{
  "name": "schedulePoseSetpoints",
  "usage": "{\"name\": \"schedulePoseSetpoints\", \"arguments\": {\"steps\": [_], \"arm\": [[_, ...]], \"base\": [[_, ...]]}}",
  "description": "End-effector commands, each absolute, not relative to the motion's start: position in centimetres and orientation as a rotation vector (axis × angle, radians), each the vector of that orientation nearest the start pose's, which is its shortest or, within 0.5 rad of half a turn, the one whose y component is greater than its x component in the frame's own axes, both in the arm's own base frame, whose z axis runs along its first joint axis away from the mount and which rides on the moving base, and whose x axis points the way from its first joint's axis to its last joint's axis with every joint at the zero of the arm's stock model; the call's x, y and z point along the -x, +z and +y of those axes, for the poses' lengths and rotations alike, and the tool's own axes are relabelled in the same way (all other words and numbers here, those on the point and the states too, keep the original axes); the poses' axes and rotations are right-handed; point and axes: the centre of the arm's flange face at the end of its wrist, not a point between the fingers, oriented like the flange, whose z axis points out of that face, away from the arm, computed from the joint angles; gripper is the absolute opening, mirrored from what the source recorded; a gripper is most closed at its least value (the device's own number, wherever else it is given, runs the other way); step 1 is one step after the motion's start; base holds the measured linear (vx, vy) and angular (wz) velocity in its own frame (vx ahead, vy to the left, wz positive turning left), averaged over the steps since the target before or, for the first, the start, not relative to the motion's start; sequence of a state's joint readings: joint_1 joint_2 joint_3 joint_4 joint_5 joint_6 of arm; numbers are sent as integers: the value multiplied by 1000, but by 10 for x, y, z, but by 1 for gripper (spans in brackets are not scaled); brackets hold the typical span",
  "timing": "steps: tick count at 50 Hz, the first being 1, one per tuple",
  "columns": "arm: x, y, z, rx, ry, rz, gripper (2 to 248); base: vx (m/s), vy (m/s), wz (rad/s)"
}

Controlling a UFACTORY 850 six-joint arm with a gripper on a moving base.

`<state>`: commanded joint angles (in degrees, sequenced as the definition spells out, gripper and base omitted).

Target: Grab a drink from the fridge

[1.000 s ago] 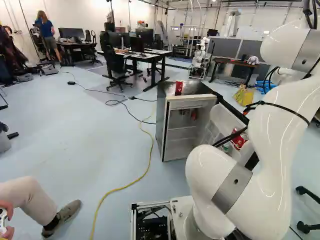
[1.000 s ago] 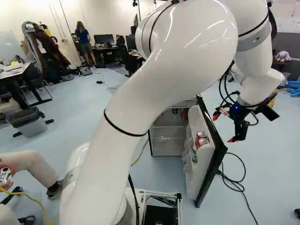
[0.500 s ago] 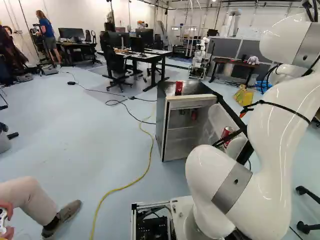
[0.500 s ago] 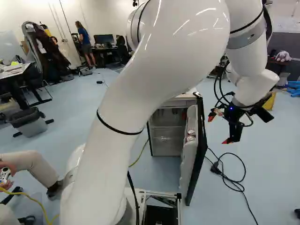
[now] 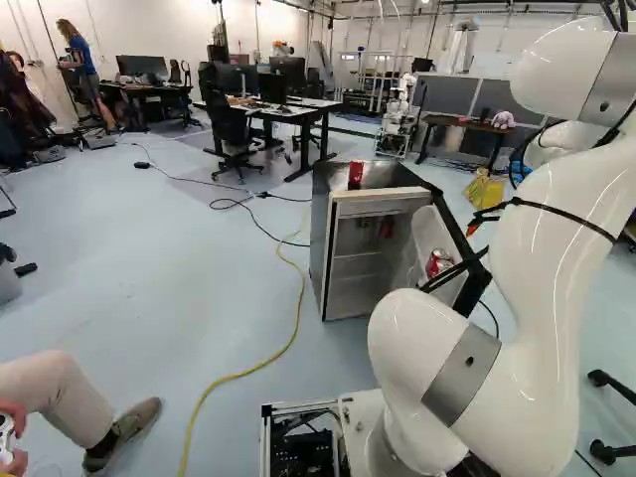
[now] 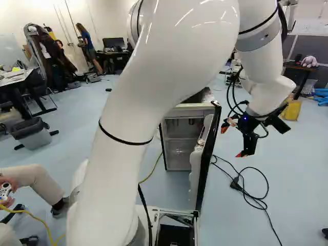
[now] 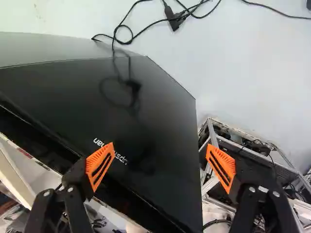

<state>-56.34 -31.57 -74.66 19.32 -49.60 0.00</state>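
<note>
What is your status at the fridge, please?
Claw open, outside the fridge door. Red can on door's inner side, not gripped. Door stands between them.

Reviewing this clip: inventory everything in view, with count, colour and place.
fridge: one, dark outside, pale inside, ahead of base
fridge door: one, black outside, swung open
can: at least one, red and silver, on door shelf
red item: one, red, atop fridge
yellow cable: one, yellow, floor
black cables: several, black, floor
desks: several, mixed, background
chairs: several, black, background
bin: one, grey, left in right base view
yellow item: one, yellow, beyond fridge
another robot: one, white, background
arm: one, white, above base
claw: one, black, orange pads, open, facing door's outside
</note>
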Motion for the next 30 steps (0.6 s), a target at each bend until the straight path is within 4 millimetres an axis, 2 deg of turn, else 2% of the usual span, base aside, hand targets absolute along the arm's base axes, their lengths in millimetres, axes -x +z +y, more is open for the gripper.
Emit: {"name": "schedulePoseSetpoints", "arguments": {"steps": [30], "arm": [[-352,399,-438,2382,41,1583,247]], "base": [[0,0,0]]}}
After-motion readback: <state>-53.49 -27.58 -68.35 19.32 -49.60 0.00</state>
